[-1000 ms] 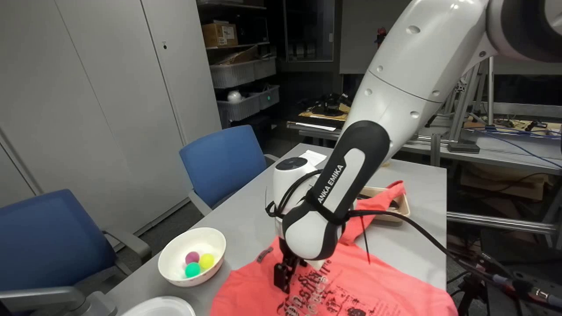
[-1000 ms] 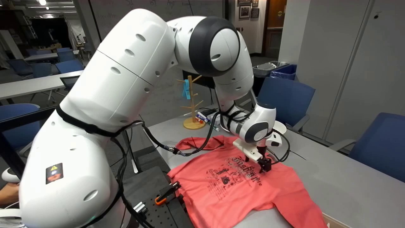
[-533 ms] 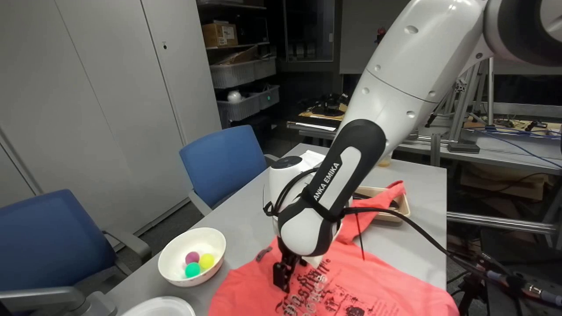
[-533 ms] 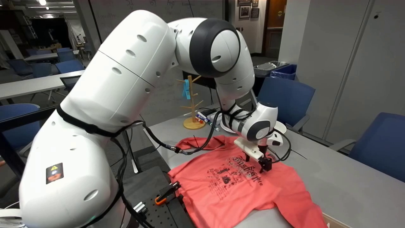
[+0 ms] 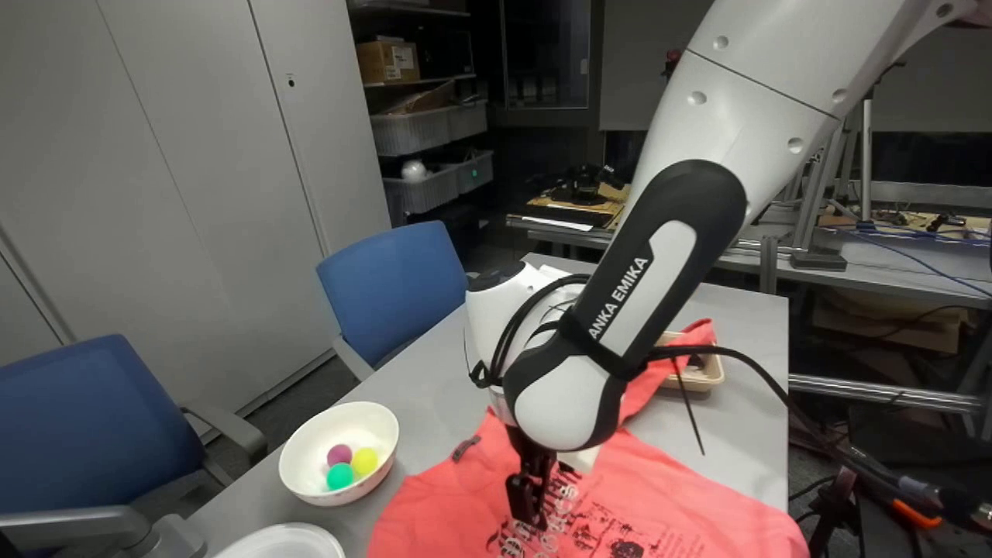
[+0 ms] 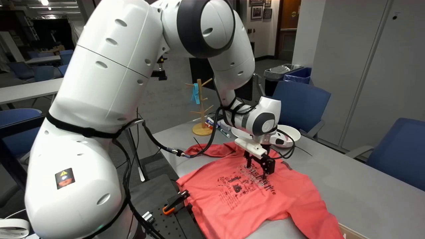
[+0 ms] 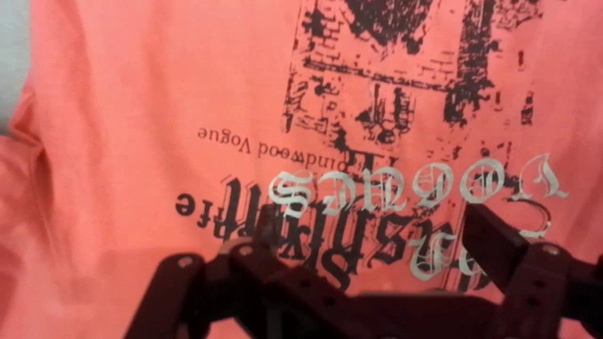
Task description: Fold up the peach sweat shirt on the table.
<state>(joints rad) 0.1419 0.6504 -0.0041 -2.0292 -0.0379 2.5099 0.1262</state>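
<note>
Tool drawn back from the dark tag; sweatshirt not yet folded

Seen from the wrist, the two fingers stand wide apart, with printed lettering between them and nothing pinched. Within the last half second the arm has pulled back; in both exterior views the tool now lies farther from the tag and nearer the middle of the lettering. The sweatshirt has kept its outline: printed face up across the bench, one sleeve reaching over a tray, the other sleeve out at the opposite side. Whether the fingers touch the sweatshirt cannot be made out.

Since the tool changed place and the sweatshirt did not, the shift is best read as repositioning, not a fold under way, and the task appears to stand at its beginning. The next move probably calls for gripping a sleeve or outer edge; pinching amid the lettering would tend to bunch the sweatshirt rather than turn it over.
</note>
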